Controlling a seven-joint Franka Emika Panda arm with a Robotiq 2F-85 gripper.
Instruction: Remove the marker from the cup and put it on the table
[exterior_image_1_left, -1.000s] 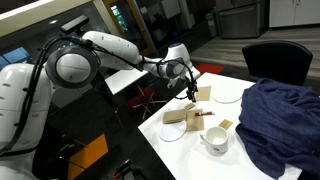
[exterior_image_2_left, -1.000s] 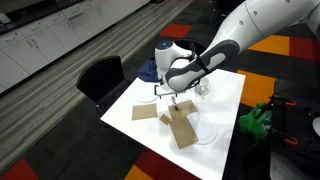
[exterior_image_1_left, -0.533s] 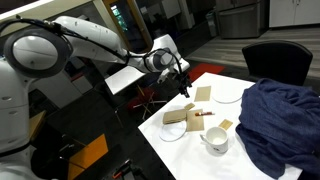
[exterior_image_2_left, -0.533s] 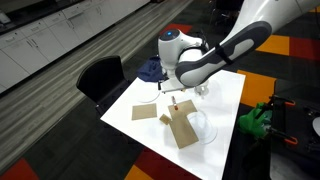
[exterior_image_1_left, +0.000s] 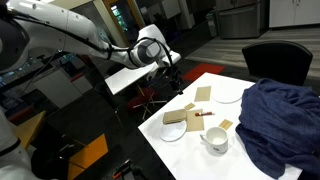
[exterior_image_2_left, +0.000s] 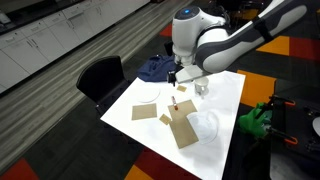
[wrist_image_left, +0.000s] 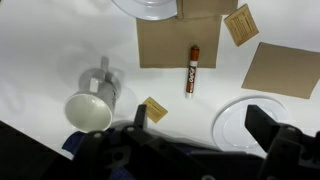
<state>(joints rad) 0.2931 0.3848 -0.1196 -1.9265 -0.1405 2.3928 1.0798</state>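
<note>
The marker (wrist_image_left: 192, 68) lies flat, half on a tan square and half on the white table (wrist_image_left: 60, 40); it also shows in both exterior views (exterior_image_1_left: 205, 113) (exterior_image_2_left: 176, 103). The white cup (wrist_image_left: 92, 102) stands upright and looks empty, to the marker's left in the wrist view; it also shows in both exterior views (exterior_image_1_left: 214, 140) (exterior_image_2_left: 203, 88). My gripper (wrist_image_left: 200, 125) is open and empty, well above the table. In both exterior views it (exterior_image_1_left: 172, 63) (exterior_image_2_left: 181, 77) hangs clear of the marker and cup.
White plates (wrist_image_left: 250, 115) (exterior_image_1_left: 174, 131) (exterior_image_2_left: 204, 125) and flat tan squares (wrist_image_left: 285, 68) lie on the table. A heap of blue cloth (exterior_image_1_left: 275, 115) covers one side. A black chair (exterior_image_2_left: 100, 76) stands at the table's edge.
The arm has lifted and drawn back from the table, so the gripper is higher. The marker, cup and plates have stayed in place.
</note>
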